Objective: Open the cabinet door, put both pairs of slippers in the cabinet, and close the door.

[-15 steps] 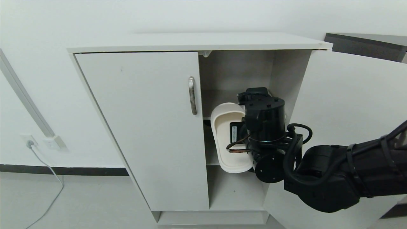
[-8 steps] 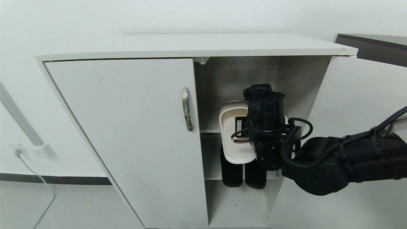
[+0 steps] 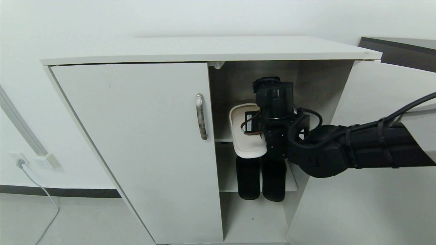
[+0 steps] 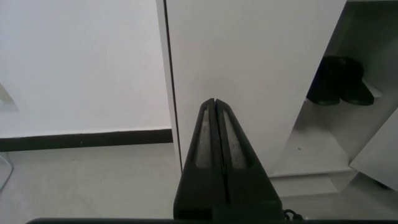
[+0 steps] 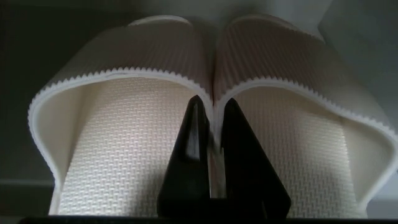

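A pair of white slippers (image 3: 247, 143) (image 5: 124, 155) hangs at the upper shelf of the white cabinet (image 3: 204, 47). Their toes point inward and their heels jut past the shelf edge. My right gripper (image 5: 211, 109) is shut on the two touching inner edges of this pair. My right wrist (image 3: 274, 102) hides most of the far slipper. A pair of black slippers (image 3: 260, 182) (image 4: 339, 81) lies on the middle shelf below. The right door (image 3: 368, 190) stands wide open; the left door (image 3: 136, 136) is closed. My left gripper (image 4: 214, 102) is shut on nothing, low before the left door.
The left door has a metal handle (image 3: 201, 116) close to the white slippers. The bottom compartment (image 3: 252, 214) holds nothing. A wall socket with a cable (image 3: 18, 162) sits low at the left. A dark piece of furniture (image 3: 398, 47) stands behind the open door.
The camera shifted early on. Since then my right arm has risen and gone deeper into the cabinet with the white slippers, uncovering the black pair below.
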`<state>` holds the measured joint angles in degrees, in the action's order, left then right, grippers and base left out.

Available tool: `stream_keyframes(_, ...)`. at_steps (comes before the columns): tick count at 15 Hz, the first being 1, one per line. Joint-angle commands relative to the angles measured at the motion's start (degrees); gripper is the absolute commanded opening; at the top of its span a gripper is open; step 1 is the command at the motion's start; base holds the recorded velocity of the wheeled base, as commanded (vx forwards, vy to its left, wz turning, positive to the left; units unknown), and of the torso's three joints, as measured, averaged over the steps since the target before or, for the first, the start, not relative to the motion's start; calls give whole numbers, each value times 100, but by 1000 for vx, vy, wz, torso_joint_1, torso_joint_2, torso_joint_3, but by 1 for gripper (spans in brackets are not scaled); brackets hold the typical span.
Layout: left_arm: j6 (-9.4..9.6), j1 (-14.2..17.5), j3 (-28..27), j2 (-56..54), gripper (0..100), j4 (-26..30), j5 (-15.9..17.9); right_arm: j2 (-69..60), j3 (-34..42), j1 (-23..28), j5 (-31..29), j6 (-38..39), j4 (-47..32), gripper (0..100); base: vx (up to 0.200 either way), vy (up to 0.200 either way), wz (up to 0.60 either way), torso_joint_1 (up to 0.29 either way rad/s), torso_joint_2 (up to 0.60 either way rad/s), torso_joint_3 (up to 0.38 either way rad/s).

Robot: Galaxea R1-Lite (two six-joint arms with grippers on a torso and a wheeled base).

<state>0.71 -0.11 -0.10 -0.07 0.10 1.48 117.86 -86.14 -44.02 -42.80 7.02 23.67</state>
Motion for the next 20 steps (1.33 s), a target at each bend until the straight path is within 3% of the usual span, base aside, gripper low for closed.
stream_keyframes(1, 0, 2, 1, 7, 0, -1, 2, 246, -377, 60, 35, 1, -153, 0, 0, 0, 0, 0, 0, 0)
stream_keyframes(9, -9, 2, 1, 7, 0, -1, -7, 572, -1080, 298, 88, 36, -390, 0, 0, 0, 0, 0, 0, 0)
stream_keyframes(20, -18, 2, 1, 7, 0, -1, -7, 677, -1089, 306, 123, 45, -451, 0, 0, 0, 0, 0, 0, 0)
